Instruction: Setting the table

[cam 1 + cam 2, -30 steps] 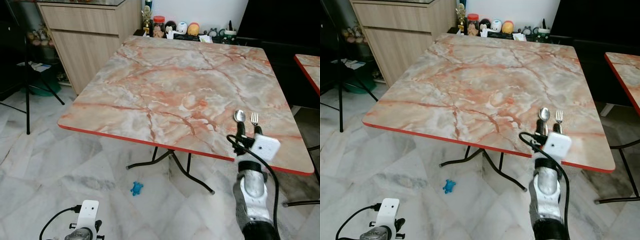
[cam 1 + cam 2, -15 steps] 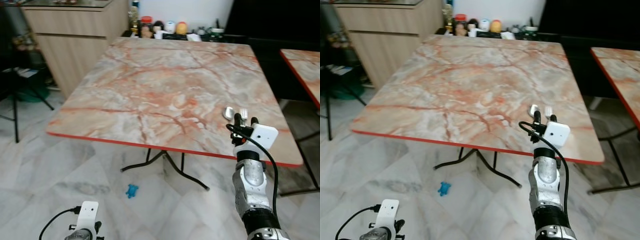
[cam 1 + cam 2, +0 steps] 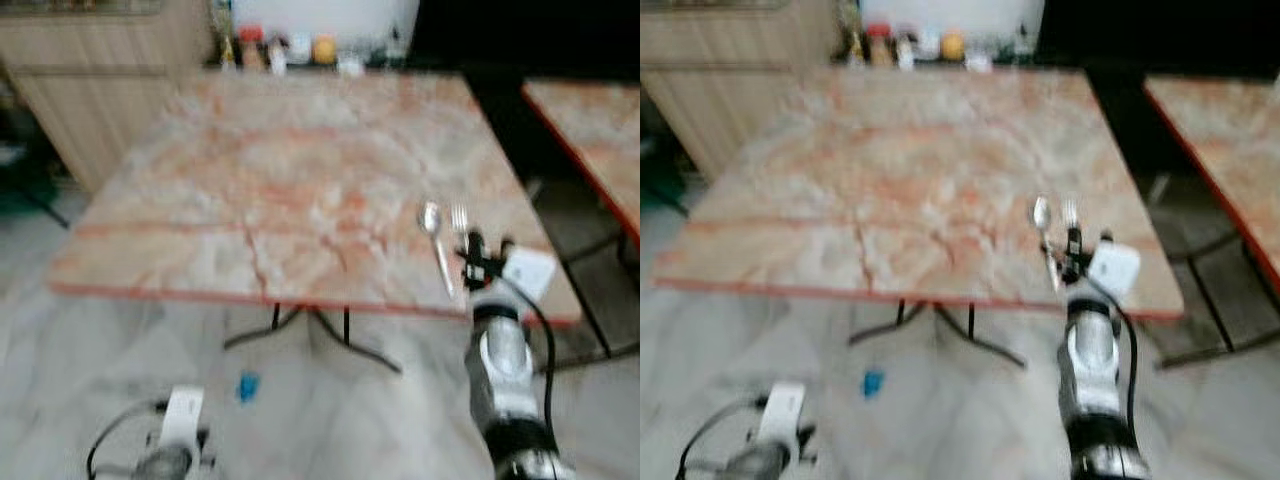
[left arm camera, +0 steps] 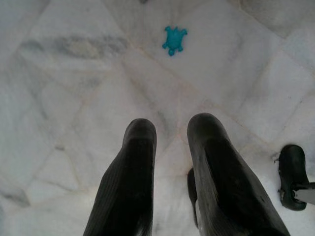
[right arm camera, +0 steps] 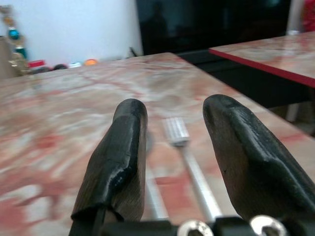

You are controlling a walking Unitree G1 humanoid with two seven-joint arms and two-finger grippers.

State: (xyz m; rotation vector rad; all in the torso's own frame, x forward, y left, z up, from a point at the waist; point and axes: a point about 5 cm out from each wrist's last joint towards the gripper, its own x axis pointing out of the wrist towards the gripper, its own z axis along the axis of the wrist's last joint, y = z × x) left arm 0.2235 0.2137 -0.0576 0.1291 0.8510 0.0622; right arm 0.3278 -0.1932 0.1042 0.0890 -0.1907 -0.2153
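Home dining area: marble-pattern table [image 3: 300,190]

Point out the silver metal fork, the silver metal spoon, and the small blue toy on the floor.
silver metal fork [image 5: 176,132], right wrist view, its tines.
silver metal spoon [image 3: 430,216], left eye view, its bowl.
small blue toy [image 4: 174,39], left wrist view, its body.

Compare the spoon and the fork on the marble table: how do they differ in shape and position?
The spoon ends in a rounded bowl, whereas the fork ends in tines. The spoon lies on the robot's left of the fork. In the right wrist view the fork lies in the gap between the right gripper's open fingers, while the left finger hides part of the spoon. Both are silver and lie flat, side by side, on the table.
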